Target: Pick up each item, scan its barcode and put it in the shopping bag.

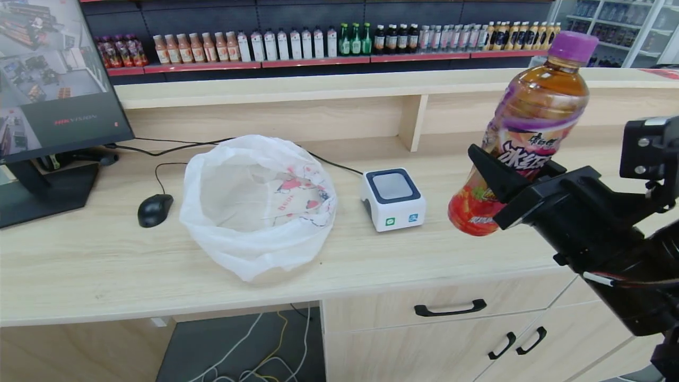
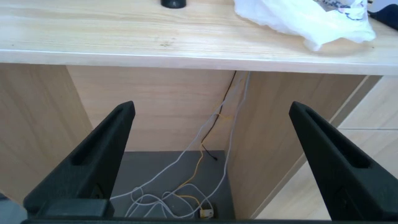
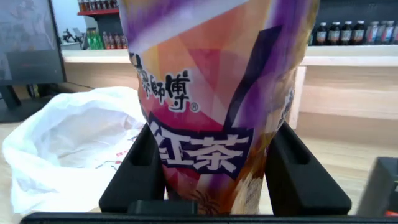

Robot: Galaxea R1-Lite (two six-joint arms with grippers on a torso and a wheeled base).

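Note:
My right gripper (image 1: 504,178) is shut on a tea bottle (image 1: 522,132) with a purple cap and a purple-orange label, held tilted in the air to the right of the white barcode scanner (image 1: 392,199). In the right wrist view the bottle (image 3: 217,106) stands between the two black fingers (image 3: 140,171). The white plastic shopping bag (image 1: 258,204) lies open on the counter left of the scanner, also seen as the bag (image 3: 68,146). My left gripper (image 2: 211,168) hangs open just above counter height, in front of the edge, over the cable gap, with nothing between its fingers.
A black mouse (image 1: 155,209) lies left of the bag, and a monitor (image 1: 50,79) stands at the far left. The wooden counter (image 1: 106,265) has drawers (image 1: 450,307) beneath its right part. Loose cables (image 2: 205,155) hang under the counter. Shelves of bottles (image 1: 345,40) line the back.

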